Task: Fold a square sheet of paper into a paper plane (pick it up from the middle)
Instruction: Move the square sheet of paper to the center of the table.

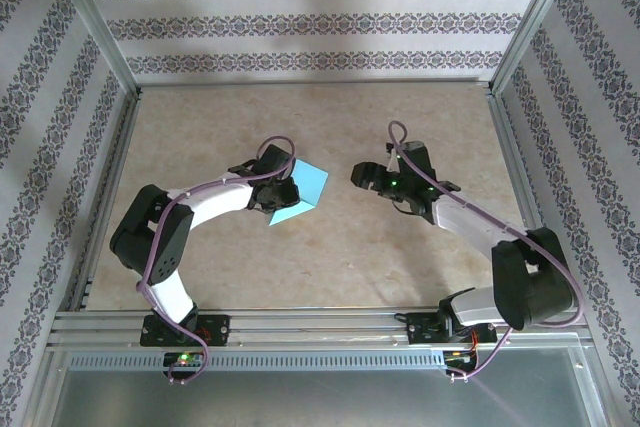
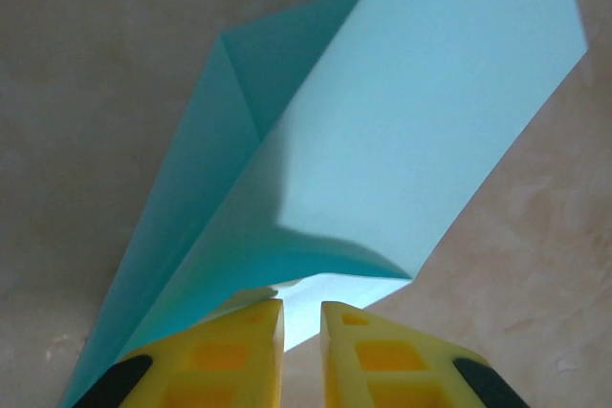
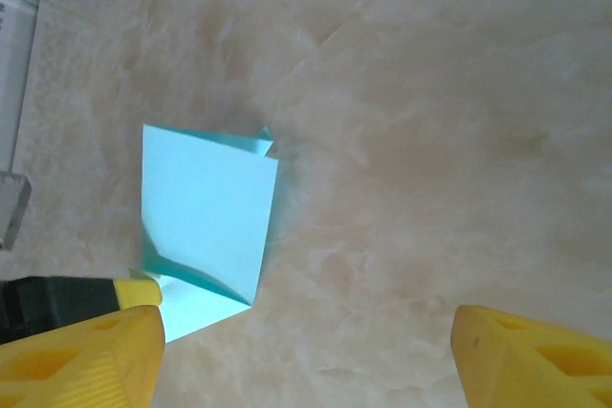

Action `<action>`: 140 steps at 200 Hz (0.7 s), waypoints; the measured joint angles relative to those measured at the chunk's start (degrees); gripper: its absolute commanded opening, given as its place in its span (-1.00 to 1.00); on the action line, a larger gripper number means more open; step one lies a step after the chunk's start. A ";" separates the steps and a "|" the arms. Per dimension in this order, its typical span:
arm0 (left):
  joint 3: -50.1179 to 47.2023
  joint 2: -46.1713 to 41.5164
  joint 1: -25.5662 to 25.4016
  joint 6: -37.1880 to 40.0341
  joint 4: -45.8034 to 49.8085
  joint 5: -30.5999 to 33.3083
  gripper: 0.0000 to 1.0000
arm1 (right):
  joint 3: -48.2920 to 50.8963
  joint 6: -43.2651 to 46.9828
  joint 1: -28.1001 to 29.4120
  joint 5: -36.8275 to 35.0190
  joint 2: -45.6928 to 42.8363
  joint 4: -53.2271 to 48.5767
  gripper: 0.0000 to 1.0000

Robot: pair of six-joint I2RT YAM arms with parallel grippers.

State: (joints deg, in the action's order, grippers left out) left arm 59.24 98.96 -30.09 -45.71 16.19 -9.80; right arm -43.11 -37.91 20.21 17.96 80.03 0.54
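The light-blue sheet of paper [image 1: 303,190] lies folded on the beige table, left of centre, with one flap standing up off the surface. My left gripper [image 1: 272,190] sits at its left edge. In the left wrist view the two yellow fingers [image 2: 239,351] stand a narrow gap apart; the paper [image 2: 382,140] spreads just ahead of them, and a lower layer lies beneath the fingertips. Nothing is pinched in the gap of the left gripper [image 2: 302,317]. My right gripper [image 1: 362,177] hovers to the right of the paper, wide open and empty [image 3: 306,355], with the paper [image 3: 206,207] ahead on its left.
An aluminium frame borders the table, with rails along the near edge [image 1: 320,322] and upright posts at the back corners [image 1: 500,77]. Patterned walls close in the back and sides. Bare tabletop [image 1: 330,267] lies between the arms.
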 measured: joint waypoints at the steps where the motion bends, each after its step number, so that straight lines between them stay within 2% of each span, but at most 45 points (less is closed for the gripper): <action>1: 0.00 0.00 0.02 0.00 -0.07 0.02 -0.65 | -0.02 -0.02 0.04 0.00 0.09 0.04 0.58; 94: -0.26 3.54 1.86 -0.31 -2.32 1.51 -0.66 | -3.58 -4.07 2.21 4.04 7.50 2.69 0.56; 140: -1.11 4.68 2.73 -2.54 -4.02 -0.59 -0.69 | -3.89 -8.35 2.93 7.02 9.79 3.06 0.52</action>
State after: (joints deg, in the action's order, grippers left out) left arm 58.13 103.63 -27.35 -48.25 12.16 -10.39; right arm -47.00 -46.26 23.14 24.97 89.82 3.60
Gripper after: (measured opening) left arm 0.162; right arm 0.762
